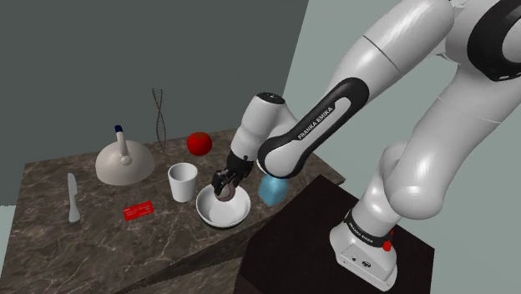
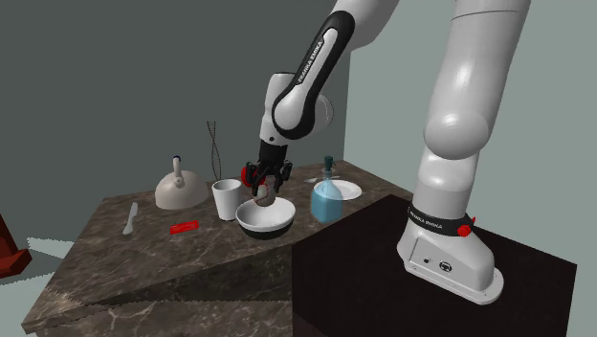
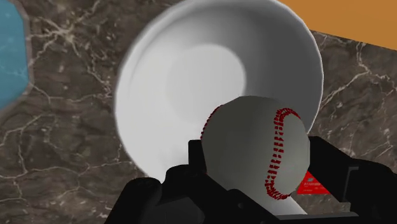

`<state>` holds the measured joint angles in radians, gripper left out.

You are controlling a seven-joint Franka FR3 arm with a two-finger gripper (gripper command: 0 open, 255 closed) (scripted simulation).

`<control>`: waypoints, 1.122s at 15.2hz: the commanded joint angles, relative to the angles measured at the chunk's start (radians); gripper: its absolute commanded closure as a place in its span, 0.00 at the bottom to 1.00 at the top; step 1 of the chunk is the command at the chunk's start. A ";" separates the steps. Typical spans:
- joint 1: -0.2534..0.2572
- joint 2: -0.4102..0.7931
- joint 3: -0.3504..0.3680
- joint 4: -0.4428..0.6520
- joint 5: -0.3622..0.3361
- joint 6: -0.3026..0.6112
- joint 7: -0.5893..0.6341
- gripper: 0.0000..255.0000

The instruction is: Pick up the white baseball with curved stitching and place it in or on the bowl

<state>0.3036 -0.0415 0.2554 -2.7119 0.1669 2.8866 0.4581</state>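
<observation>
A white baseball (image 3: 254,146) with red curved stitching is clasped between my two black fingers, just over the near rim of a white bowl (image 3: 203,76). In the shoulder view my gripper (image 1: 225,185) points down, shut on the ball (image 1: 225,193), and hangs directly above the bowl (image 1: 205,215) on the dark marble table. In the second exterior view the ball (image 2: 264,200) sits in the gripper (image 2: 265,191) slightly above the bowl (image 2: 251,228). Whether the ball touches the bowl I cannot tell.
A white cup (image 1: 182,180) stands beside the bowl, with a red apple (image 1: 198,143) behind it. A blue bottle (image 1: 271,190) stands close on the stand side. A domed kettle (image 1: 123,160), a knife (image 1: 73,198) and a red card (image 1: 139,210) lie further off.
</observation>
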 commanded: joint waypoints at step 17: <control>-0.002 0.015 0.006 -0.010 0.000 0.026 0.002 0.00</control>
<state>0.3024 -0.0031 0.2592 -2.7188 0.1539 2.9329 0.4694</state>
